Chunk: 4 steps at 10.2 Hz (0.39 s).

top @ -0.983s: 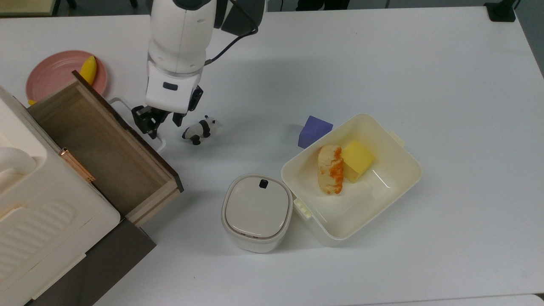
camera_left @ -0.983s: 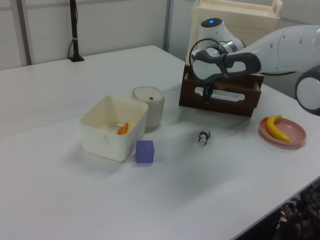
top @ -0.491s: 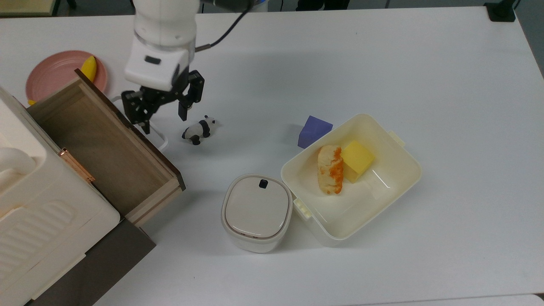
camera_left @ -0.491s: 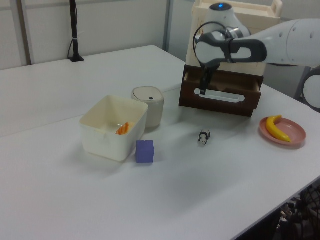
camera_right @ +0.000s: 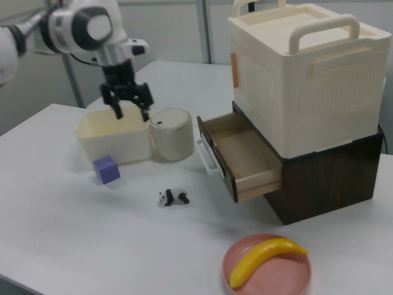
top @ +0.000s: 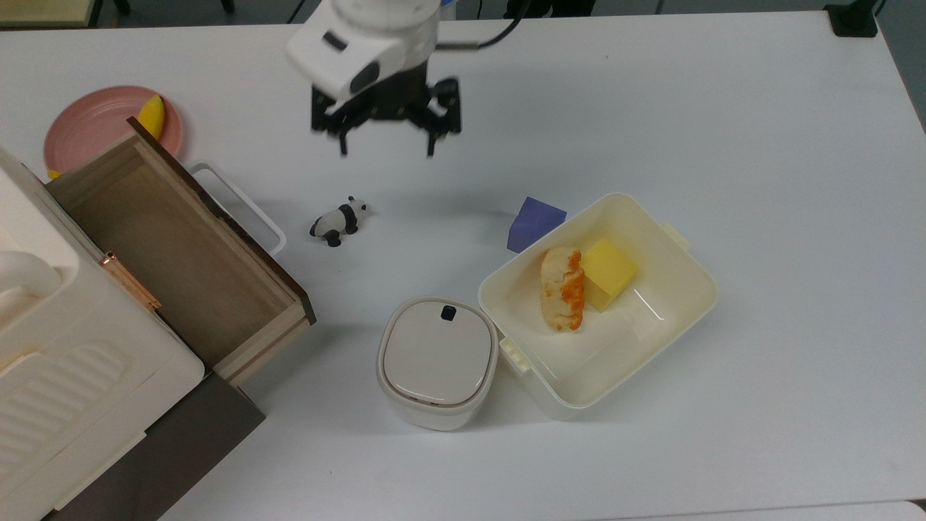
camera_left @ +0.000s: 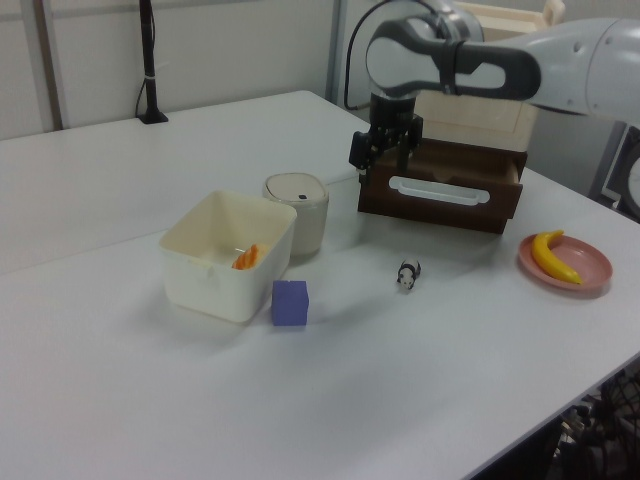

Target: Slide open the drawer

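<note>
Pulled well out of its dark brown cabinet [camera_right: 334,178]: the drawer [top: 181,253], at roughly 9 o'clock in the top view, light brown boards bare inside, dark front panel facing the middle of the tabletop [top: 759,181], white loop handle [top: 239,202] sticking out from that panel. Same drawer [camera_right: 242,157] open toward the right view's left, and seen front-on as the drawer [camera_left: 440,190] in the left view. Stacked on the cabinet, a cream ribbed case [camera_right: 307,74] with a copper hinge [top: 130,281]. Raised above the tabletop, at about 11 o'clock in the top view: the tool [top: 386,148], black fingers [top: 432,130] spread wide apart and pinching nothing, well clear of the handle (also up near 12 o'clock in the left view as the tool [camera_left: 383,160], and at about 10 o'clock in the right view as the tool [camera_right: 130,109]). Below it on the tabletop, between handle and purple cube [top: 534,223], a small panda figure [top: 338,221] lying apart from everything. Near the centre, a lidded cream canister [top: 437,362] just beside an open cream tub [top: 673,325] holding a yellow block [top: 608,273] and an orange-and-tan piece [top: 563,288]. At 10 o'clock in the top view, beyond the drawer's far corner, a pink plate [top: 87,123] carrying a banana [top: 150,118].
</note>
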Tool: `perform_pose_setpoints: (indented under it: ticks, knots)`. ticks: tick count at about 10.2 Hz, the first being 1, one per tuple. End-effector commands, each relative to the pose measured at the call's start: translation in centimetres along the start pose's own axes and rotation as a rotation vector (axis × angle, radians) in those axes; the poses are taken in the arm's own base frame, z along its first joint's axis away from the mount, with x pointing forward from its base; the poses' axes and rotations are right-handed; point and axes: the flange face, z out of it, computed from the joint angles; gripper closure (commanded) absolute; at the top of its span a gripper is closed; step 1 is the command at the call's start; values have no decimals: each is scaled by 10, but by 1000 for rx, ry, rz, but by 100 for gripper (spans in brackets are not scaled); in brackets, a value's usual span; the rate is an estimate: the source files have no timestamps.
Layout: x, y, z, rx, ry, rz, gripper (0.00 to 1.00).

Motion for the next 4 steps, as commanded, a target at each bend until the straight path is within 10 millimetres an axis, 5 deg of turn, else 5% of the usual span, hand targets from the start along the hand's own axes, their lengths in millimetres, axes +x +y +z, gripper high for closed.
perform_pose_setpoints:
  ticks: [1, 4]
  knots:
    - [-47, -10, -49, 15, -77, 59, 0]
    - [-45, 2, -45, 72, -88, 92, 0]
